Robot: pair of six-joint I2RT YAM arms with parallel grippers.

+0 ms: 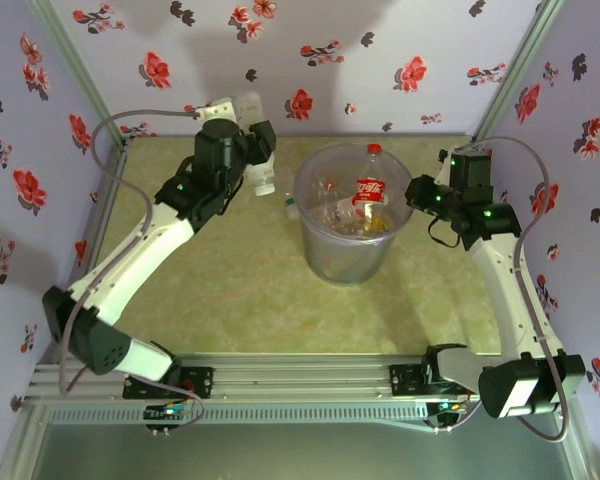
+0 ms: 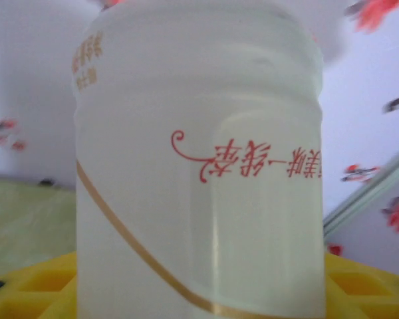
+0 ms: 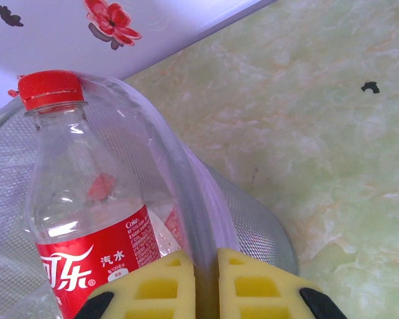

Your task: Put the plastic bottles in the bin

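- we are holding a pale bottle (image 1: pixel 246 106) in the left gripper (image 1: pixel 257 146), raised near the far edge of the table (image 1: pixel 230 295), a little left of the middle. the yellow pads (image 2: pixel 26 289) are pinching its body from both sides.
- we are pinching the right rim of the bin (image 1: pixel 330 255) with the right gripper (image 3: pixel 206 282). its fingers are pressed together with the thin wall between them.
- the bin is standing toward the far edge of the table, about midway across. a red-labelled bottle (image 3: pixel 86 226) is standing upright inside it, above other contents we cannot sort out.
- the pale bottle is sitting to the left of the bin, not yet over the opening.
- handling, as we are judging it: the pale bottle is looking light. its thin wall is likely to dent under a hard squeeze, and its smooth label is likely to slip.
- we are recommending a hold across the mid-body with moderate force, well clear of the tapering neck.
- the bin is probably light too and apt to slide or tip, so we are treating the rim pinch as a steadying hold for the drop.
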